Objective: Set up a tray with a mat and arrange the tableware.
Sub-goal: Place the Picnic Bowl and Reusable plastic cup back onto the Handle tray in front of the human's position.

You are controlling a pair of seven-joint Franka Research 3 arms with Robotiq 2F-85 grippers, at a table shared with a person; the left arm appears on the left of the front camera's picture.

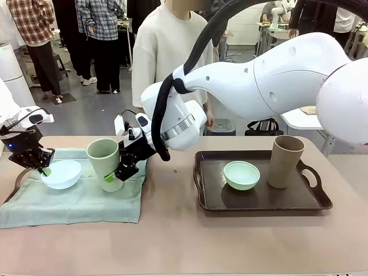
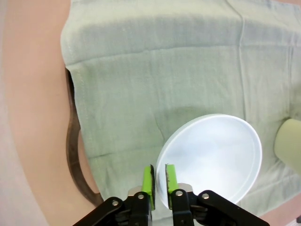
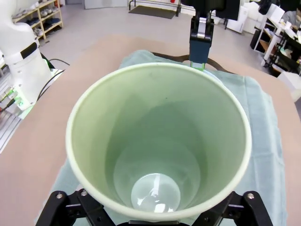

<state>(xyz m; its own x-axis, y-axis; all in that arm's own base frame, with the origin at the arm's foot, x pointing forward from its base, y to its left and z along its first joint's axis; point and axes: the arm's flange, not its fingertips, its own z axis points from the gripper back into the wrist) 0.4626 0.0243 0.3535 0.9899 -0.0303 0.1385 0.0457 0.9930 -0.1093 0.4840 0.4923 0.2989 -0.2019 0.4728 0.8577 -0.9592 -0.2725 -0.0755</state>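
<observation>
— Where does our sage green cup (image 1: 103, 158) stand?
— Upright on the mat (image 1: 69, 208), left of the tray (image 1: 230, 199), between the right gripper (image 1: 116, 172) fingers. Whether they press it, we cannot tell. Our left gripper (image 2: 159, 179) clamps the pale blue bowl (image 2: 216, 150) by its left rim.

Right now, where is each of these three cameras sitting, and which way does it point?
Front: fixed on the robot's side, facing across the table at the person; right arm and left hand show.
Left wrist: on the left arm, looking down at the green mat; own fingers straddle the pale blue bowl rim.
Right wrist: on the right arm, looking into the sage green cup; own fingers below.
Shared: front and right wrist both show the left hand at the bowl.
</observation>
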